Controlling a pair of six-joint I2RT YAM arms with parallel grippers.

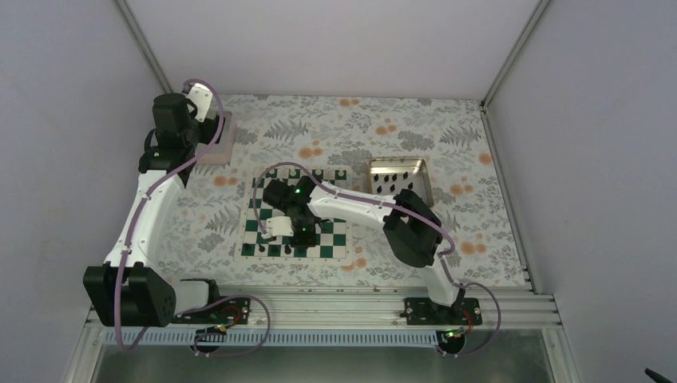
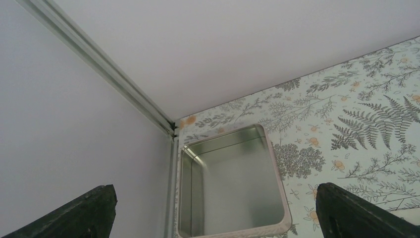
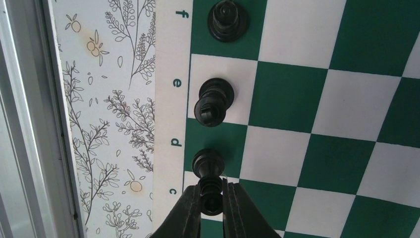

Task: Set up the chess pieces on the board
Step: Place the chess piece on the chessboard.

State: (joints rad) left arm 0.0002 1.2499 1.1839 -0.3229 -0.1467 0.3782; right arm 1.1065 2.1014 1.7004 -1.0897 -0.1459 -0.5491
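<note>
Setting black piece [image 3: 208, 163] on d square of board [image 3: 322, 114], edge row, next to two placed pieces [image 3: 227, 20] | right hand [image 3: 212, 208] narrow, pinching its top so it lands upright | left hand [image 2: 214, 198] wide, empty, parked over pale tray [image 2: 277, 168] for clearance

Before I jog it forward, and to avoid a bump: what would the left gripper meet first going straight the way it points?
Probably the white back wall: it lies dead ahead of the left gripper, above the pale-rimmed square tray framed between its open jaws. Depth is unclear, so I cannot tell how soon it would touch.
</note>
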